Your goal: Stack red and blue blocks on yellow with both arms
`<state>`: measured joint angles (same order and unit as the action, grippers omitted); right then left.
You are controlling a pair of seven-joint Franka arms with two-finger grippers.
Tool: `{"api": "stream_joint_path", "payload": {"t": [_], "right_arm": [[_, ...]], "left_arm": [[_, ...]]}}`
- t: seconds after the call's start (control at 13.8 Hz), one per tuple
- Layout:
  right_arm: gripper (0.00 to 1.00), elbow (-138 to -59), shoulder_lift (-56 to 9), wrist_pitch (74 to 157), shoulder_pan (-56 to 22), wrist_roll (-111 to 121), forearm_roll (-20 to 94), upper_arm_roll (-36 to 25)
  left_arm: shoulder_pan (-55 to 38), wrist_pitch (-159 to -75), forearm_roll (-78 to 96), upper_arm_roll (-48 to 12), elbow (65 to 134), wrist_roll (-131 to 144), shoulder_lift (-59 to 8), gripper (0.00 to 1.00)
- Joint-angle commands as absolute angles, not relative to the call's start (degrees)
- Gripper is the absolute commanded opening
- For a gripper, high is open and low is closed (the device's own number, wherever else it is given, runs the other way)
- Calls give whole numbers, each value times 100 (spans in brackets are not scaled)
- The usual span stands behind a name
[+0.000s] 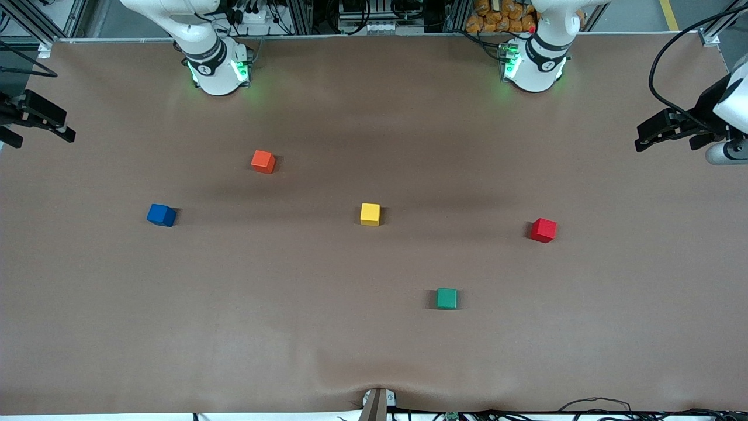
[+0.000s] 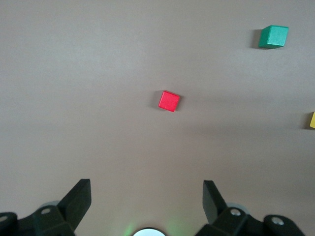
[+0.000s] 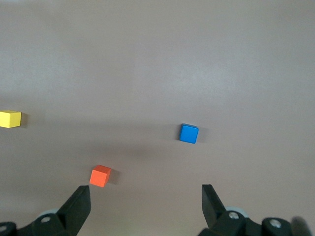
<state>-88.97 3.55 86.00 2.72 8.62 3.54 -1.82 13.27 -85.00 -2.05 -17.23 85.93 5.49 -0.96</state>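
While both arms hang back at the edges, the brown desk [image 1: 374, 351] takes up nearly everything, w/ five small cubes spread well apart on it. Both arm bases stand along the desk's edge farthest from the front camera, green lights on.

Left pincer [image 1: 672, 131] is up in the air over the left arm's end of the desk, near the edge. Its wrist view shows the left pincer [image 2: 146, 196] w/ fingers [image 2: 78, 199] spread wide, nothing between them. Right pincer [image 1: 35, 120] hangs over the right arm's end of the desk, also at the edge; from its own camera the right pincer [image 3: 146, 199] is likewise wide apart and carrying nothing. Both arms wait.

Cubes, all abt the same size, each flat on the desk, none touching another:
- yellow cube [image 1: 370, 214] sits roughly mid-desk, nothing on top of it.
- red cube [image 1: 543, 230] lies toward the left arm's end, a bit nearer the front camera than the yellow one; it's under the left wrist camera [image 2: 169, 101].
- blue cube [image 1: 161, 215] lies toward the right arm's end, abt level w/ the yellow; seen below the right wrist camera [image 3: 189, 133].
- orange cube [image 1: 263, 161] sits farther from the front camera, between blue and yellow.
- green cube [image 1: 447, 298] is nearest the front camera, between yellow and red.
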Motion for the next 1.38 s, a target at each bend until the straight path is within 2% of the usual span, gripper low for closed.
{"api": "stream_joint_path", "payload": {"t": [0.0,1.31], "right_arm": [[100,-8807,316,8578,290,861,299,-158],[100,-8798,272,8587,343,861,290,-167]], "left_arm": [[1318,-8543,-316,-1758,8578,492,-97,100],[1389,-8683,-237,-1740,8727,510,-97,100]]}}
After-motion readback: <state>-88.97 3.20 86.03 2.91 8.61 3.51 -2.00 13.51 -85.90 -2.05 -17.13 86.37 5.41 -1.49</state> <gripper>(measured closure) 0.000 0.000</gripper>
